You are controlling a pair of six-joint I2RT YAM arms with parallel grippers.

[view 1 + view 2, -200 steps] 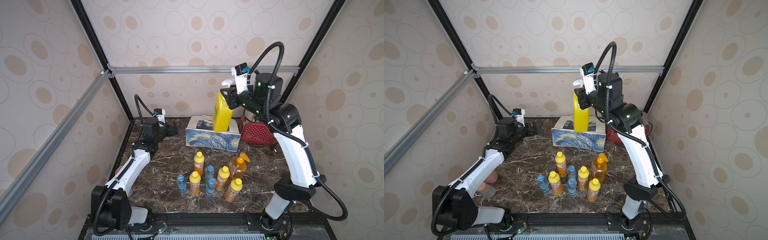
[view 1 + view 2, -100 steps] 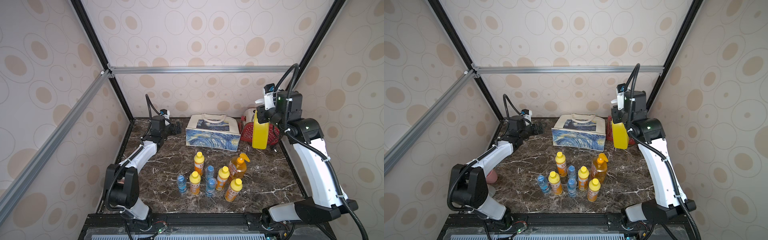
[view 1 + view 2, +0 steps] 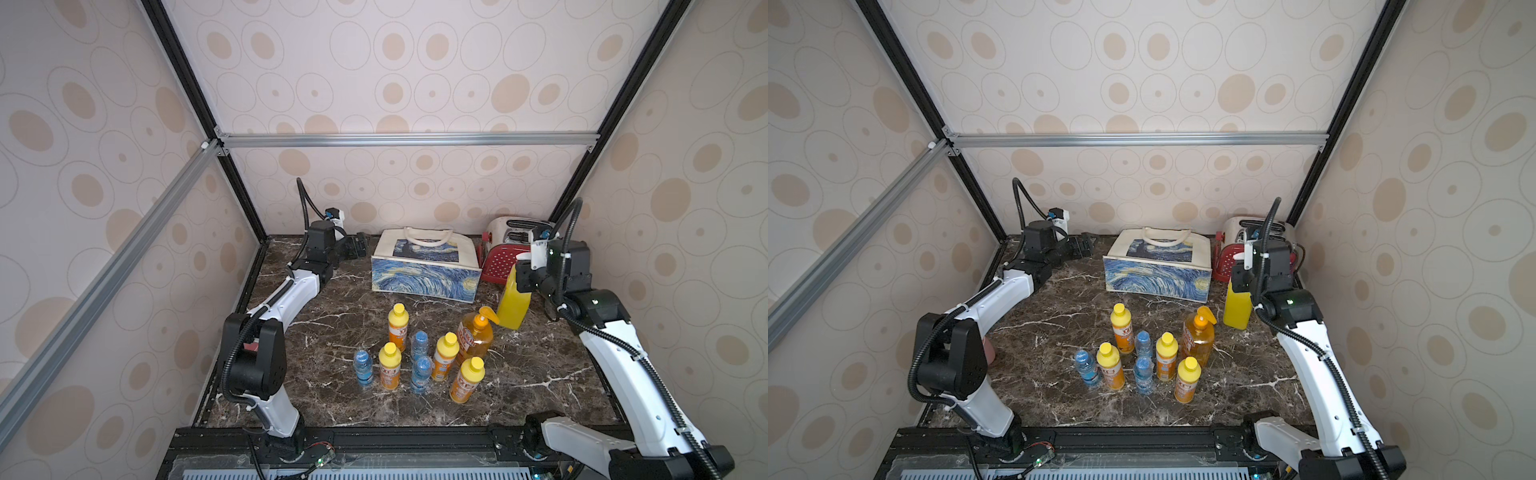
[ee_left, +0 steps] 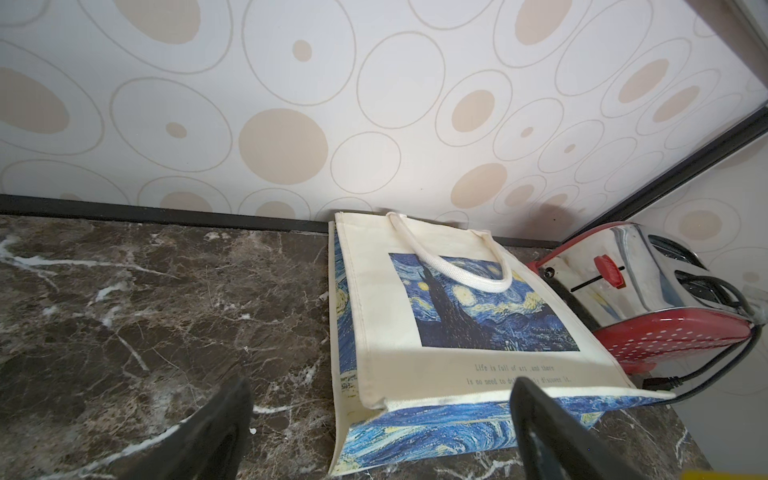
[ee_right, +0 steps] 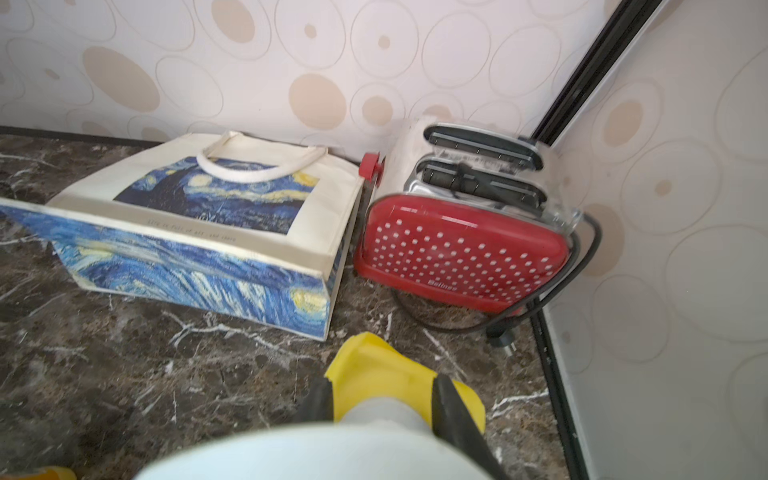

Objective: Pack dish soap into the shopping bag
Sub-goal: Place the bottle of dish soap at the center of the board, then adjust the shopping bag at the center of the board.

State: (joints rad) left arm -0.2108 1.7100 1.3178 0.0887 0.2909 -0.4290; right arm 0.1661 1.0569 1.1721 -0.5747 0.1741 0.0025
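1 yellow bottle (image 3: 514, 305) is pinched by the right gripper (image 5: 384, 401) beside the bag (image 3: 424, 274); the left gripper (image 4: 382, 385) is spread wide, empty, probably to open it.

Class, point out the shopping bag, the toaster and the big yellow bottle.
shopping bag (image 3: 424, 281): in a top view, blue swirly panel.
toaster (image 5: 457, 245): right wrist view, dotted red side.
big yellow bottle (image 3: 513, 307): in a top view, yellow body.
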